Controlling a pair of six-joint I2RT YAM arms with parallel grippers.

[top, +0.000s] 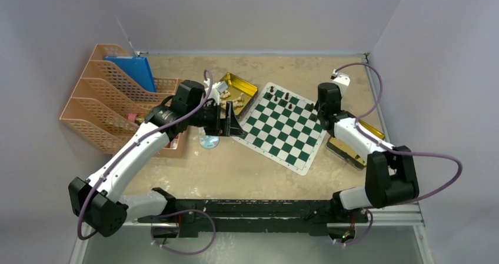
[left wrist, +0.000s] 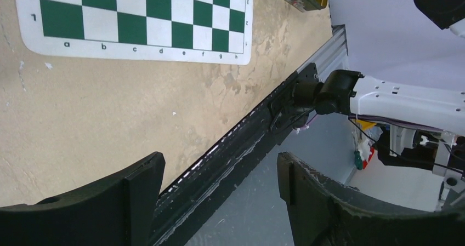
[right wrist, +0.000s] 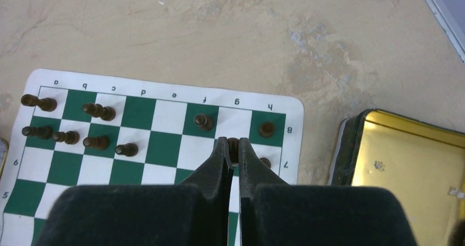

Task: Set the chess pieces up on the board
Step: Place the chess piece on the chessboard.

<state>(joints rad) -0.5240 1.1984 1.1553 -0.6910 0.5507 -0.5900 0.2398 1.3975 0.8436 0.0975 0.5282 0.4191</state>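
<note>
Right wrist view: the right jaws are closed together, their tips holding a dark brown chess piece [right wrist: 233, 143] above the board [right wrist: 163, 147]. More dark pieces [right wrist: 96, 110] are stood along its far rows. The left jaws are held apart above the worktop [left wrist: 98, 109], left of the board.

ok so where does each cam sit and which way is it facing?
Top external: above and behind the robot, looking down on the table; both arms show, with left gripper and right gripper.
Left wrist: low, facing across rank 1 of the board toward the near rail; own spread fingers at bottom.
Right wrist: over the board's rank-8 end, dark pieces and gold tin; own closed fingers.
Shared: the board, all three.
</note>
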